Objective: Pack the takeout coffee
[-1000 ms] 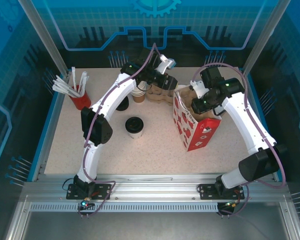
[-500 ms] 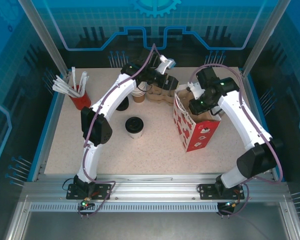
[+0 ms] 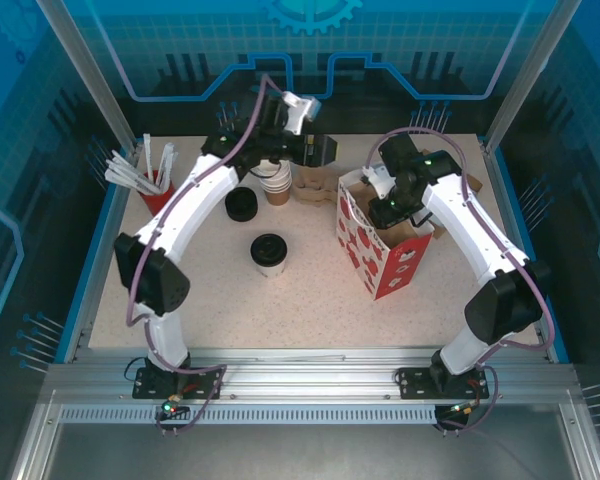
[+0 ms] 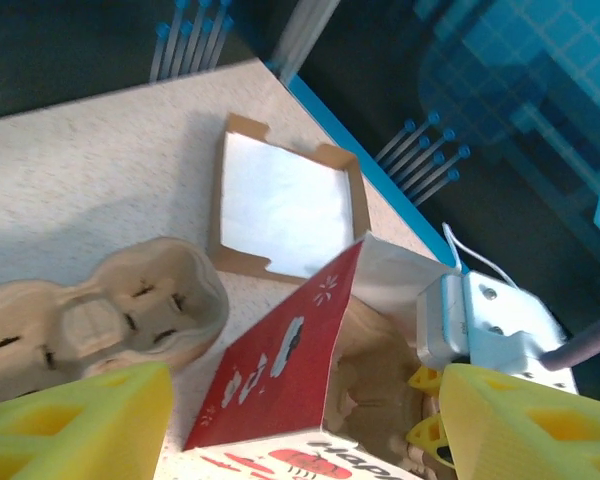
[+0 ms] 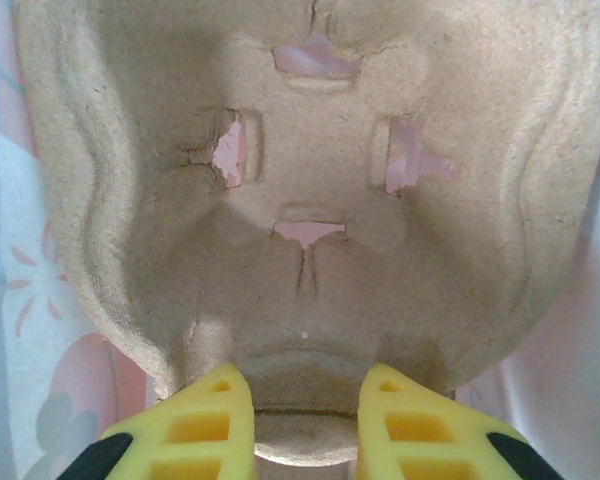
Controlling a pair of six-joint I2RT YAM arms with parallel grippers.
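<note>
The takeout coffee (image 3: 269, 253), a white cup with a black lid, stands upright in the middle of the table, apart from both grippers. My right gripper (image 3: 385, 205) reaches into the open top of the red patterned paper bag (image 3: 380, 265). In the right wrist view it (image 5: 305, 420) is shut on the rim of a brown pulp cup carrier (image 5: 310, 150) inside that bag. My left gripper (image 3: 320, 150) hovers at the back of the table, left of the bag. Its yellow fingers (image 4: 70, 430) stand wide open and hold nothing; the bag (image 4: 270, 380) lies below them.
A stack of lidless cups (image 3: 277, 182) and a loose black lid (image 3: 241, 205) sit behind the coffee. More pulp carriers (image 3: 315, 188) lie beside them. A red cup of straws (image 3: 158, 195) stands back left. A brown tray with white paper (image 4: 285, 210) lies near the back right corner.
My left gripper has let go at the bag's edge, opened wider and drawn back to the left. My right gripper has moved left with the carrier, and the bag shifted left with it.
</note>
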